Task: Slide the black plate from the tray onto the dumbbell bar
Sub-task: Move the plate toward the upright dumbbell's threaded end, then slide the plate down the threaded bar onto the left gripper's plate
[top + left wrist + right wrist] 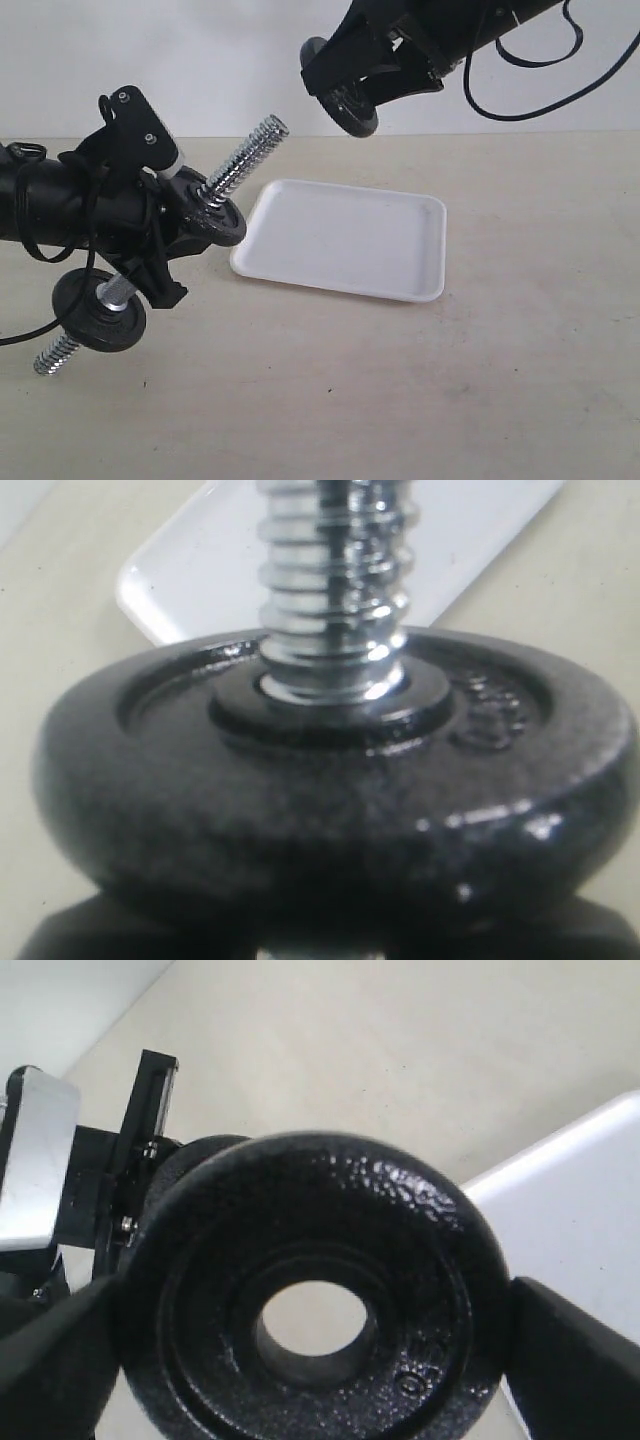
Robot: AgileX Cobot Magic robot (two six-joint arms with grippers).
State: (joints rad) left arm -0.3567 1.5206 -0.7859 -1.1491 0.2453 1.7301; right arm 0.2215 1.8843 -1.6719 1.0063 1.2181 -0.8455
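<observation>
Right gripper (315, 1355) clamped on black plate (330, 1195), airborne

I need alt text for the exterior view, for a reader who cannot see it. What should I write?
The right end effector holds a small round black iron disc in the air near a flat white plastic tray. The left end effector grips a tilted shiny chrome threaded bar that carries two more black discs.

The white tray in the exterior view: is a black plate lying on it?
No, the tray shows only bare white; the right claw holds the black plate aloft.
</observation>
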